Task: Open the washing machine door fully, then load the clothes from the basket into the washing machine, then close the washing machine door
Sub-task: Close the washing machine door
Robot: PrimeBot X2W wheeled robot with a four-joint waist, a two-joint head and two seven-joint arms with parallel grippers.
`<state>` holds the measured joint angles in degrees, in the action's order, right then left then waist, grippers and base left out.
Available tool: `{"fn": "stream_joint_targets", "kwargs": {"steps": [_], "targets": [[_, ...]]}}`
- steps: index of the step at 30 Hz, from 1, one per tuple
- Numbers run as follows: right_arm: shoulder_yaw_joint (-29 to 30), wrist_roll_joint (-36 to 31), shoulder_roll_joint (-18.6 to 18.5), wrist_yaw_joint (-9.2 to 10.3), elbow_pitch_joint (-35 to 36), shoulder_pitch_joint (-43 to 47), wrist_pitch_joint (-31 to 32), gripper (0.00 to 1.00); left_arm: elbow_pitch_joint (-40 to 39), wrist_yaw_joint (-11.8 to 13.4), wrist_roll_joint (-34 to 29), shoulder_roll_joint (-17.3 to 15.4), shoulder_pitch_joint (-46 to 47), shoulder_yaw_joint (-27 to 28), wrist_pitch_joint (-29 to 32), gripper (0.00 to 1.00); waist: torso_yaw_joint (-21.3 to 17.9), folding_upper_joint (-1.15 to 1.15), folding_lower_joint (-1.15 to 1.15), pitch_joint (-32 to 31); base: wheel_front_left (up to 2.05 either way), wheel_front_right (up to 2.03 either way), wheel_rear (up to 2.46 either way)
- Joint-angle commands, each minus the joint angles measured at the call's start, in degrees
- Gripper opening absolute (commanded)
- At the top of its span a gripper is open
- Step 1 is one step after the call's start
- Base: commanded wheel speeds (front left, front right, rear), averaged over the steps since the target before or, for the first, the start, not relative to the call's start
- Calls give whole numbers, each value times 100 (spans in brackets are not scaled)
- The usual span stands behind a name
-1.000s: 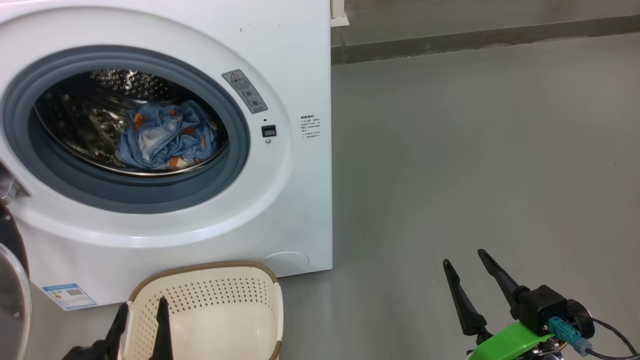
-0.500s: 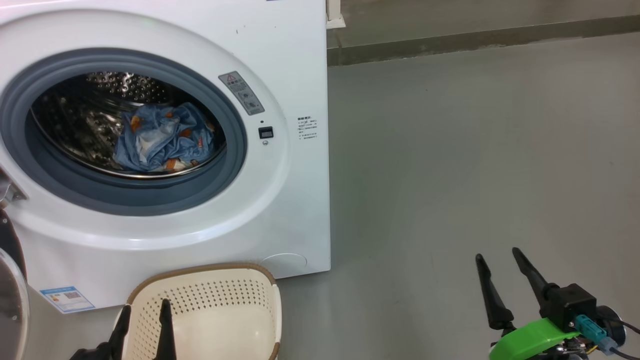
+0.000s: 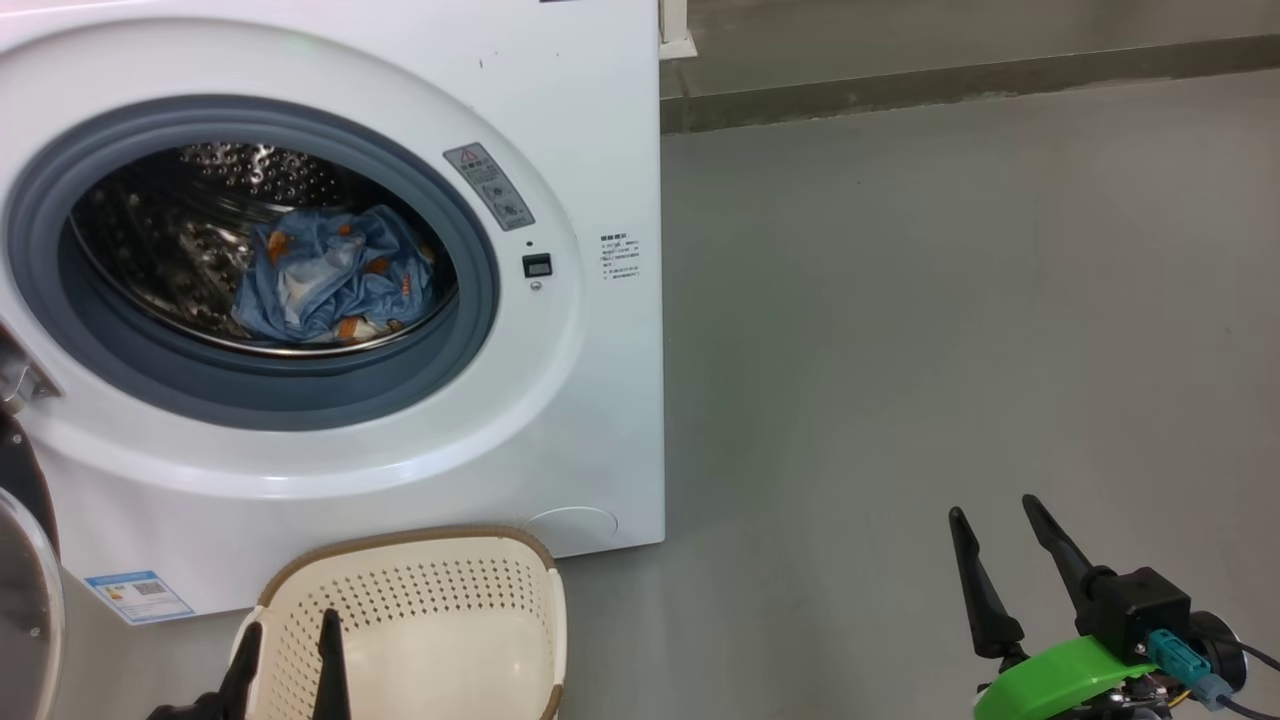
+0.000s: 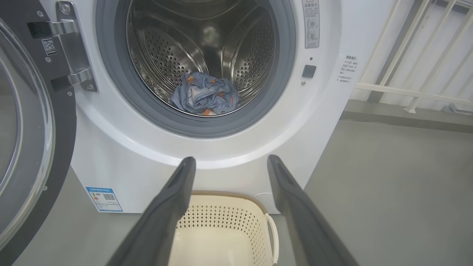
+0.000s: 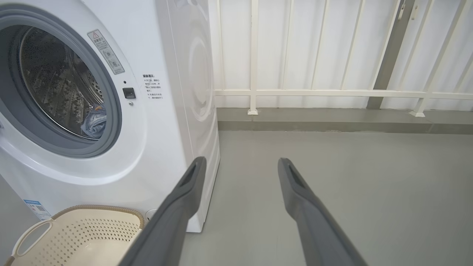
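in the left wrist view the washing machine door (image 4: 64, 155) stands swung open at nine o'clock, black rim around clear glass, hung on a metal hinge (image 4: 75, 48) at eleven o'clock. toward three o'clock from it is the white washing machine (image 3: 600, 150), taking up the head view from nine to twelve o'clock. its round mouth is uncovered, and a grey-blue gasket (image 3: 300, 395) rings the perforated steel drum (image 3: 170, 230). a crumpled blue garment (image 3: 330, 280) with orange marks lies low in the drum, toward four o'clock of the opening. a small blue label sticker (image 3: 138, 594) sits at seven o'clock on the machine's front. the basket (image 3: 430, 590), cream and perforated with a brown rim, stands on the floor (image 3: 950, 300) just beside the machine's foot, at six o'clock from the drum opening; its smooth pale bottom shows. the left gripper (image 3: 290, 625) is at seven o'clock of the head view, fingers spread apart with nothing between them, tips over the basket's left side; whether they touch it cannot be told. the right gripper (image 3: 992, 510) is at five o'clock of the head view, fingers likewise parted and gripping nothing, over grey floor, well apart from basket and machine. a white railing (image 5: 332, 92) runs across twelve o'clock of the right wrist view.
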<state>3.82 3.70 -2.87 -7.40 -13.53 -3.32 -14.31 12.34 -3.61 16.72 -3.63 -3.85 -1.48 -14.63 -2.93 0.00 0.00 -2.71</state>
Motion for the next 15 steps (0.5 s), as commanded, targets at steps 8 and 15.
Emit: {"fn": "stream_joint_targets", "kwargs": {"steps": [8,15], "targets": [[-250,50,-1,-9,286,-112,-69,100,79,-123,-117,28,224,284,-37,100,24,0,0,3,0,0,0],[-286,72,-1,-9,309,-104,-69,100,179,-171,-162,49,250,326,-37,100,30,0,0,2,0,0,0]]}}
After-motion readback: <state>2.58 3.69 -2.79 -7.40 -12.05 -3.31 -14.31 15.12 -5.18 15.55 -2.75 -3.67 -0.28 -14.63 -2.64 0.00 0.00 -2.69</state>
